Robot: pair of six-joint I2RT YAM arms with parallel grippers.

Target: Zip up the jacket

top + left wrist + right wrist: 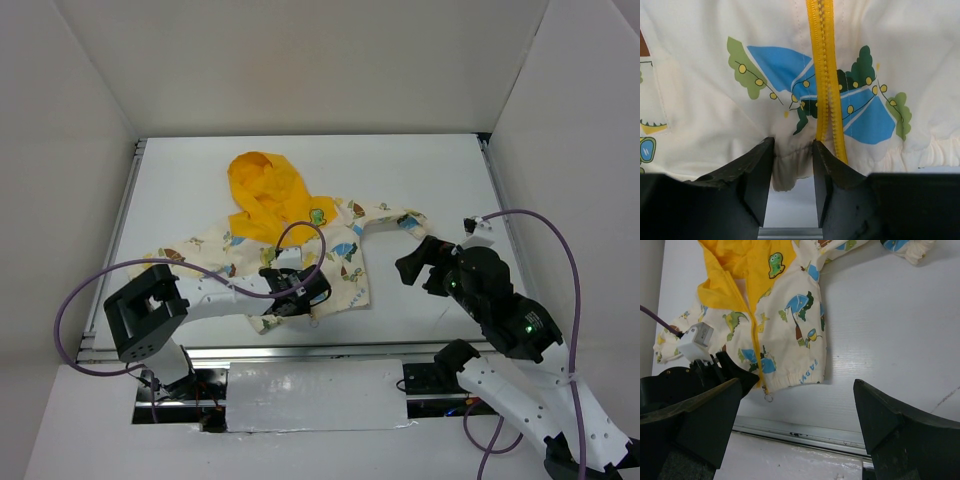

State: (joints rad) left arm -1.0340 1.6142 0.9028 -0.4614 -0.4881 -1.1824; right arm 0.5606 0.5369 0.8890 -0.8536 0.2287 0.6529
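The jacket (pixel 300 250) lies flat mid-table, yellow hood (pixel 262 185) at the far end and hem towards me. Its yellow zipper (pixel 825 75) runs up the front, and the two sides are joined only near the hem. My left gripper (pixel 300 295) sits at the hem. In the left wrist view the left gripper (pixel 793 145) is closing around a fold of the cream hem (pixel 790 165) just left of the zipper. My right gripper (pixel 418 262) is wide open and empty above bare table, right of the jacket. The right wrist view shows the right gripper (pixel 797 385), the jacket (pixel 790 330) and a ring-shaped zipper pull (pixel 768 397) at the hem.
An aluminium rail (pixel 300 350) runs along the near table edge just below the hem; it also shows in the right wrist view (pixel 805 432). The left arm's purple cable (pixel 300 235) loops over the jacket. White walls (pixel 90 150) enclose the table on three sides.
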